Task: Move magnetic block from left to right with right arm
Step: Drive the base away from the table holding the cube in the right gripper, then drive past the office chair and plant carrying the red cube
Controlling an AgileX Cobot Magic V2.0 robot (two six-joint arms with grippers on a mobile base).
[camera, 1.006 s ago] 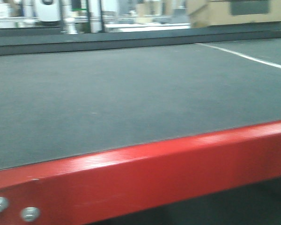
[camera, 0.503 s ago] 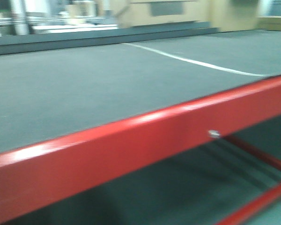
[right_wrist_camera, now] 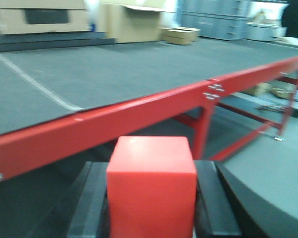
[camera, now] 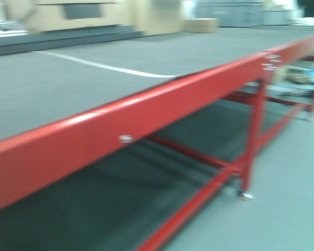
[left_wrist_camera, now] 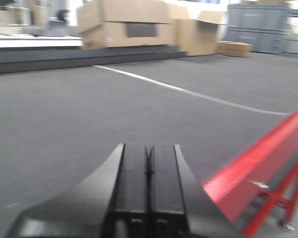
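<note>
The magnetic block (right_wrist_camera: 151,186) is clamped in the right gripper (right_wrist_camera: 152,208), on the near side of the red table rail (right_wrist_camera: 114,119); the grey tabletop (right_wrist_camera: 114,69) lies beyond that rail. The left gripper (left_wrist_camera: 149,166), past the rail, is pressed together, empty.

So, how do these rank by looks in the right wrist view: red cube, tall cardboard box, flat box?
1. red cube, though only nearness to the camera makes it loom
2. tall cardboard box
3. flat box
</note>
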